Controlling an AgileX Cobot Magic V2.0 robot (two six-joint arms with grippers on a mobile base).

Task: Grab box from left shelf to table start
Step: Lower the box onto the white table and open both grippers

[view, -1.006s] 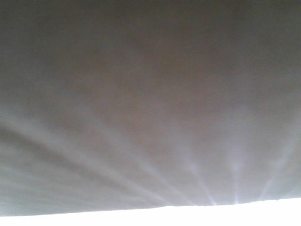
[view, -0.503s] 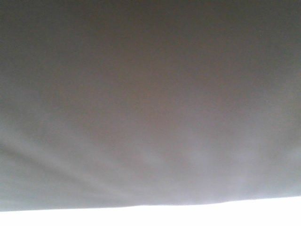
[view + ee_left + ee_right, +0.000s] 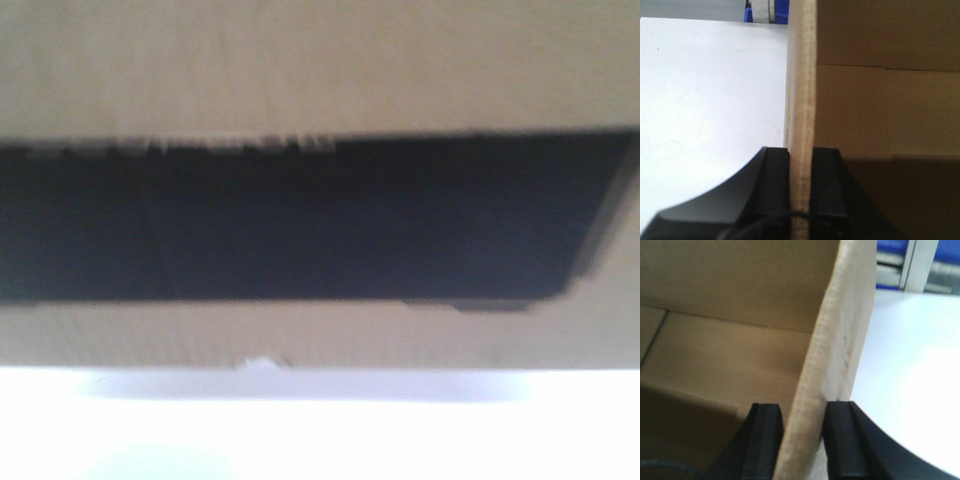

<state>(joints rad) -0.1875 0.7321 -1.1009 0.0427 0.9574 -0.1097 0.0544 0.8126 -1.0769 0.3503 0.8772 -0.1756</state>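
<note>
The box [image 3: 320, 80] fills the front view: brown cardboard with a wide black printed panel. Its lower edge runs just over the white table [image 3: 330, 440], with a soft shadow under it; whether it touches I cannot tell. In the left wrist view my left gripper [image 3: 801, 150] is shut on the box's upright left wall [image 3: 801, 90], one black finger [image 3: 777, 190] outside and one inside. In the right wrist view my right gripper [image 3: 802, 407] is shut on the box's right wall [image 3: 840, 340] in the same way. The brown inside of the box [image 3: 730, 355] holds nothing that I can see.
The white table [image 3: 710, 100] spreads to the left of the box and to its right [image 3: 910, 370]. Beyond its far edge stand blue trays [image 3: 782, 10] and a pale metal upright [image 3: 914, 262]; whether that is the left shelf I cannot tell.
Earlier the front view was a grey blur pressed close to the lens. Now the box face with its black panel shows, and the white table strip below it is taller.
</note>
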